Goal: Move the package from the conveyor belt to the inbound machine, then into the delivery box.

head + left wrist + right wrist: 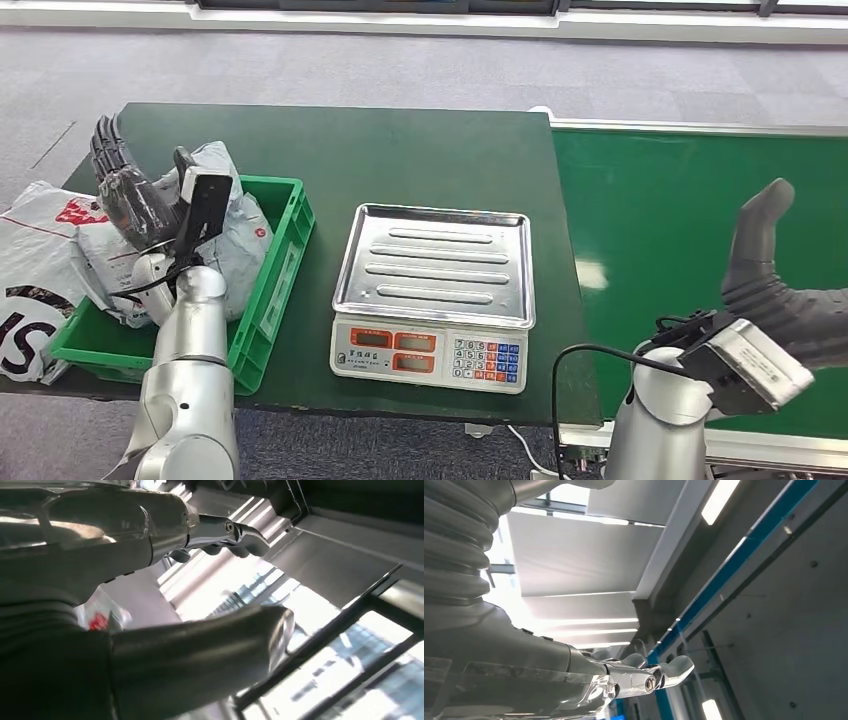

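Grey plastic-wrapped packages [240, 240] lie piled in the green delivery box [285, 262] at the table's left end. My left hand [128, 195] is raised just above that pile with its fingers spread and nothing in it; the left wrist view shows the same hand [100, 535] with its fingers [225, 530] stretched toward windows. My right hand [785, 290] hovers over the green conveyor belt [670, 220] with its thumb pointing up and away, holding nothing. In the right wrist view, the right hand [524, 670] faces the ceiling. The inbound machine, a scale with a bare steel tray [435, 265], stands between box and belt.
The dark green table [400, 150] carries the scale and the box. White printed bags [40, 260] lie on the table's left end, beside the box. The scale's keypad [485, 360] faces me near the front edge. Grey carpet lies beyond the table.
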